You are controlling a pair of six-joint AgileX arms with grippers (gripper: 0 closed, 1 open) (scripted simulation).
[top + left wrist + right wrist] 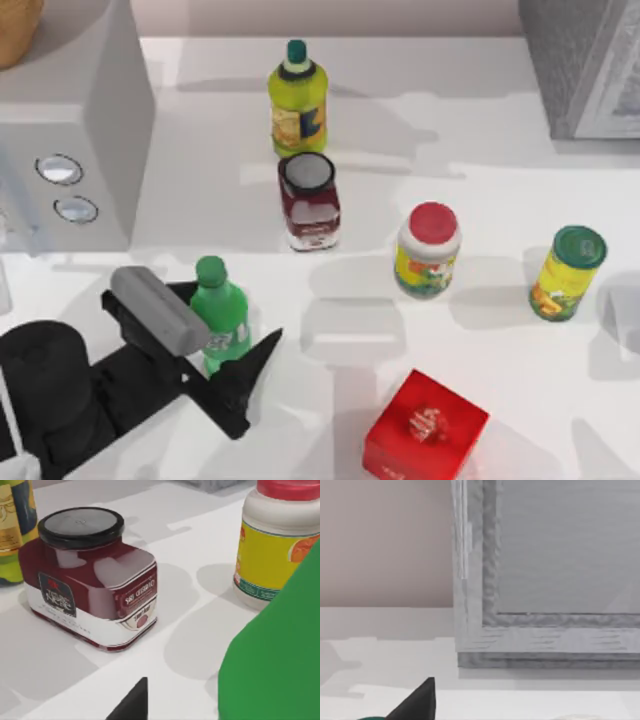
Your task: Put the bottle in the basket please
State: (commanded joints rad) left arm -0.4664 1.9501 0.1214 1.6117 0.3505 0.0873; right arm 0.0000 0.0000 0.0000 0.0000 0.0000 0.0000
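The bottle (222, 315), clear green with a green cap and a small label, stands upright at the table's front left. My left gripper (232, 318) is open around it. One black finger (262, 355) stands a little apart on its right, and the other is mostly hidden under the grey wrist block (160, 308). The left wrist view has the bottle (275, 655) close up, beside one fingertip (132, 705). The basket (15, 30), tan-brown, shows just a curved edge at the far left corner. One fingertip (420, 700) of my right arm shows in its wrist view.
A grey appliance with two knobs (80, 120) stands between the bottle and the basket. A yellow-green bottle (298, 100), dark red jar (310, 200), red-lidded white jar (428, 250), green-lidded yellow jar (567, 272) and red box (425, 428) dot the table. Another grey appliance (585, 60) stands far right.
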